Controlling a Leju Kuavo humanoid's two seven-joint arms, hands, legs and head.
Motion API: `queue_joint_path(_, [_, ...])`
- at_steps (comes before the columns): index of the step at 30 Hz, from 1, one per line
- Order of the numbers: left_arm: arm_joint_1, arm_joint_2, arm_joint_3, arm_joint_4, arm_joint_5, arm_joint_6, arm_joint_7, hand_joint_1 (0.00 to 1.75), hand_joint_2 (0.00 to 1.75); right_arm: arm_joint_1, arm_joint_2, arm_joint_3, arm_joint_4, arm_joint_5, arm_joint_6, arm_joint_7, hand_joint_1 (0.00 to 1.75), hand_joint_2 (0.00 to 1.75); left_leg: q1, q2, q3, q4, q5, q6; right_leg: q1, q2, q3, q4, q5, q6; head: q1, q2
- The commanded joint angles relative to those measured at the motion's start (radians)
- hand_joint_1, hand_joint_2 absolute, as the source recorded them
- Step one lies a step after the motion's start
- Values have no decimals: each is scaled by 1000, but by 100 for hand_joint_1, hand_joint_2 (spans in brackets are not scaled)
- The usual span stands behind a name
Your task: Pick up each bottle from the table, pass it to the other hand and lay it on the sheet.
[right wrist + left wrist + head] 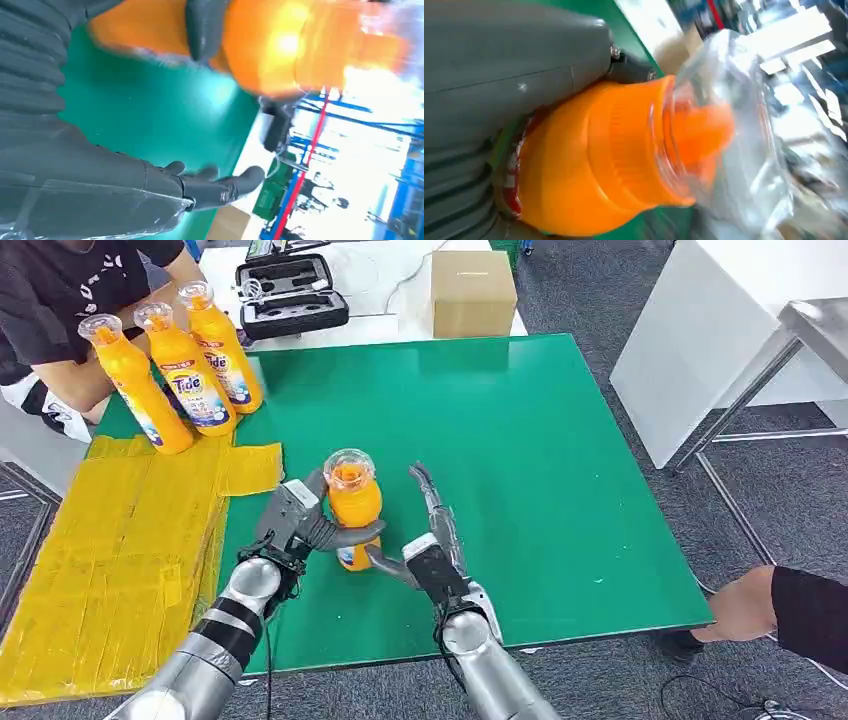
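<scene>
Bottle stood upright above the green table, clamped in the left hand, the right hand open, fingers spread beside it.

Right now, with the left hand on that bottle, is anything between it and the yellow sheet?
Nothing visible blocks it. The left hand holds the bottle over bare green table, and the yellow sheet lies just to its left. The three standing bottles sit at the sheet's far edge. The open right hand is on the other side.
</scene>
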Motion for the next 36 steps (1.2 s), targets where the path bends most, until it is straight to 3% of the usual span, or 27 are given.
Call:
queue_joint_path(1, [-67, 94, 75, 43, -376, 312, 92, 175, 175, 126, -81, -5, -329, -52, 49, 20, 0, 0, 0, 1, 3, 0, -1, 0, 0, 0, 3, 0, -1, -1, 0, 0])
queue_joint_path(3, [-98, 115, 93, 86, -481, 373, 118, 175, 175, 128, -81, -10, -348, -59, 54, 20, 0, 0, 1, 3, 3, 1, -2, -1, 1, 1, 2, 0, -1, -1, 0, 0])
queue_joint_path(4, [-118, 132, 80, 129, -623, 476, 178, 175, 175, 125, -81, -10, -351, -72, 65, 22, 0, 0, 0, 3, 1, 0, -1, -1, 0, 1, 0, 0, 0, -1, 0, 0])
queue_joint_path(6, [-137, 140, 113, 177, -709, 509, 197, 175, 175, 125, -81, -13, -357, -81, 69, 22, 0, 0, 0, 3, 4, 0, -2, -2, 1, 0, 2, 0, -1, -2, 0, 0])
queue_joint_path(7, [-123, 145, 160, 144, -877, 519, 266, 175, 175, 123, -81, -14, -357, -96, 77, 21, 0, 0, 0, 3, 2, 0, -1, -2, 1, 0, 1, 0, 0, -2, 0, 0])
queue_joint_path(8, [-122, 150, 184, 138, -952, 519, 285, 175, 175, 123, -82, -15, -359, -101, 78, 20, 0, 175, 1, 3, 5, 0, -2, -2, 1, 0, 4, 0, -1, -3, 0, 0])
queue_joint_path(9, [-116, 153, 219, 125, -1073, 519, 335, 175, 175, 120, -84, -17, -358, -115, 82, 18, 0, 175, 1, 5, 4, 0, -2, -2, 1, 2, 2, 0, 1, -4, 0, 0])
queue_joint_path(14, [-117, 162, 251, 126, -1143, 519, 349, 175, 175, 118, -88, -20, -357, -127, 87, 17, 0, 175, 1, 4, 6, 1, -3, -2, 1, 0, 5, 1, -1, -4, 0, 0])
queue_joint_path(18, [-137, 224, 275, 188, -1329, 519, 454, 175, 175, 106, -103, -12, -343, -147, 95, 21, 0, 175, 1, 4, 6, 0, -2, -3, 1, 1, 4, 0, 0, -4, 0, 0])
queue_joint_path(21, [-143, 277, 219, 252, -1342, 519, 497, 175, 175, 99, -118, -5, -331, -162, 100, 25, 0, 175, 1, 5, 5, 0, -2, -3, 1, 2, 3, 0, 0, -4, 0, 0])
queue_joint_path(22, [-155, 352, -30, 253, -1174, 519, 618, 175, 175, 88, -150, 40, -325, -215, 54, 34, 0, 175, 0, 4, 4, -1, -1, -3, 1, 1, 2, 0, 1, -4, 0, 0])
queue_joint_path(23, [-155, 352, -30, 253, -1174, 519, 618, 175, 175, 88, -150, 40, -325, -215, 54, 34, 0, 175, 2, -7, 1, 2, 0, -2, 2, -10, 3, 2, -2, -4, 0, 0])
queue_joint_path(25, [-155, 352, -30, 253, -1174, 519, 618, 175, 175, 88, -150, 40, -325, -215, 54, 34, 0, 175, 1, 8, 7, 0, -3, -3, 1, 4, 3, 0, 0, -5, 0, 0])
queue_joint_path(28, [-138, 322, 58, 284, -1225, 519, 581, 175, 175, 93, -144, 23, -320, -214, 65, 34, 0, 175, 2, 6, 5, 0, -2, -3, 2, 3, 2, -1, 0, -4, 0, 0])
queue_joint_path(29, [-146, 349, -44, 295, -1143, 519, 616, 175, 175, 97, -127, -10, -317, -188, 112, 31, 0, 175, 1, 5, 5, -1, -1, -3, 1, 1, 2, 0, 0, -4, 0, 0])
queue_joint_path(31, [-132, 316, 70, 341, -1191, 519, 558, 175, 175, 103, -124, -7, -315, -177, 112, 37, 0, 175, 1, 4, 7, -1, -2, -3, 1, 1, 5, -1, -1, -4, 0, 0])
queue_joint_path(36, [-112, 253, 199, 424, -1224, 519, 511, 175, 175, 88, -129, -8, -291, -191, 116, 35, 0, 175, 1, 6, 8, -1, -3, -3, 1, 2, 6, -1, -1, -4, 0, 0])
